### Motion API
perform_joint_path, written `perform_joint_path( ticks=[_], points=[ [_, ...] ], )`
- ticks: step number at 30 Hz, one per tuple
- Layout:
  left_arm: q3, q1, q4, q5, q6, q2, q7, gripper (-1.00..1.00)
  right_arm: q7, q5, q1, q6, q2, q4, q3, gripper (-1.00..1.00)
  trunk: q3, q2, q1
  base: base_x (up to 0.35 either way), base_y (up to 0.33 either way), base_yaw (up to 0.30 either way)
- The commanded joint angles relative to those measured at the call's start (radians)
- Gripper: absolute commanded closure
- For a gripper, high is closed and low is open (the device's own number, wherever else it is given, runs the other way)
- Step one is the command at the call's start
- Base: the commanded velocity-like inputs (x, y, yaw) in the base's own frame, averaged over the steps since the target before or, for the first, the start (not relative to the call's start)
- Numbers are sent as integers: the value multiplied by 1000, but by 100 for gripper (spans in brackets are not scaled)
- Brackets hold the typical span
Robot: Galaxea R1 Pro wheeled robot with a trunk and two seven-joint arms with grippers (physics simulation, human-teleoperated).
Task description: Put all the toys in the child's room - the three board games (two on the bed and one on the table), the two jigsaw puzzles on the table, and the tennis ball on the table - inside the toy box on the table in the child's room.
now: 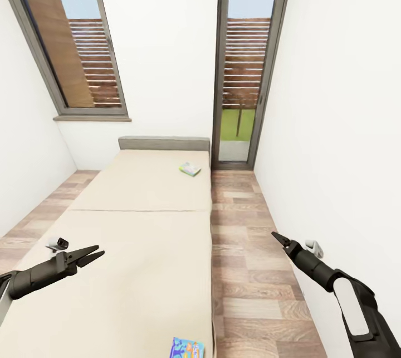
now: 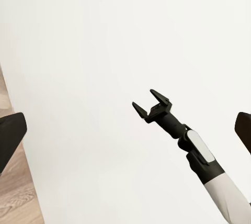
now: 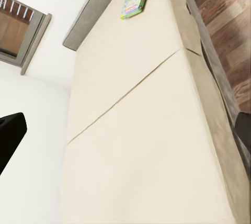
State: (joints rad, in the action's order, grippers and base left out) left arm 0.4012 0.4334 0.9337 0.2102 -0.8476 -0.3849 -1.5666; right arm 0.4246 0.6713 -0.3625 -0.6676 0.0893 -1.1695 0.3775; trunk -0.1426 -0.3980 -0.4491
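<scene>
Lying flat on the cream bed [image 1: 139,235] are two board games: a pale green-edged box [image 1: 190,168] far up near the grey headboard [image 1: 164,143], close to the right edge, and a blue box [image 1: 187,348] at the near right corner, partly cut off by the frame. Over the near left of the mattress hangs the left gripper [image 1: 93,255], jaws wide open, holding nothing. Over the wooden floor [image 1: 250,269] on the right, the right gripper [image 2: 152,102] stands open and empty.
</scene>
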Motion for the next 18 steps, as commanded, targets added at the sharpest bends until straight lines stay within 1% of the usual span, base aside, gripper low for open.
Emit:
perform_joint_path(
  ticks=[1,7,18],
  points=[
    [0,1,0,-1,-11,0,-4,-100,2,3,-1,-5,0,0,2,-100,-2,-2,-1,156,-158,0],
    [0,1,0,0,-7,0,-4,-100,3,2,-1,40,1,2,0,-100,-2,-2,-1,50,-145,0],
    [1,1,1,0,-8,0,-4,-100,3,4,-1,54,0,2,0,-100,-2,-2,-1,-12,-211,0]
  ],
)
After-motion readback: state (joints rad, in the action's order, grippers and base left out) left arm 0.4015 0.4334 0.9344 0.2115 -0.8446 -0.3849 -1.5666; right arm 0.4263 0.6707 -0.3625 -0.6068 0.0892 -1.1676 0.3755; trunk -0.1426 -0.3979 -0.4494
